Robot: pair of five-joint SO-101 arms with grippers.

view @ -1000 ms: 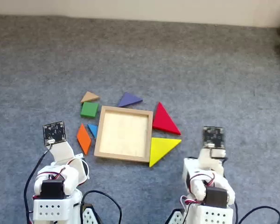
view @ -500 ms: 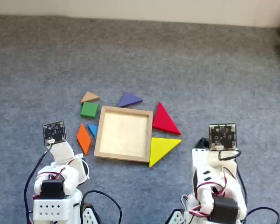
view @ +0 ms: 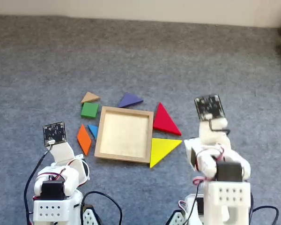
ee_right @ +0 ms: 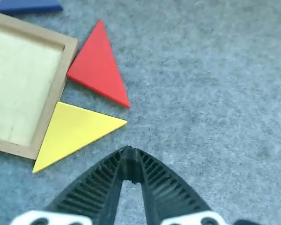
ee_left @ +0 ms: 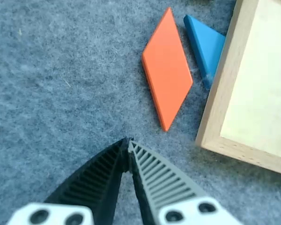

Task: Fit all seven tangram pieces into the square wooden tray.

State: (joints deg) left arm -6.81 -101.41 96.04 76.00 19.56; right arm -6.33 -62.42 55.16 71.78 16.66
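The square wooden tray lies empty in the middle of the grey carpet. Around it are a tan triangle, a green square, a purple triangle, a red triangle, a yellow triangle, an orange parallelogram and a small blue triangle. My left gripper is shut and holds nothing, just short of the orange parallelogram beside the tray's left rim. My right gripper is shut and holds nothing, near the yellow triangle and red triangle.
Open grey carpet stretches beyond the pieces to a pale wall at the back. The left arm's base and the right arm's base stand at the near edge.
The right arm has swung forward and toward the tray; its wrist now sits beside the red triangle. The left arm and all pieces have stayed put.
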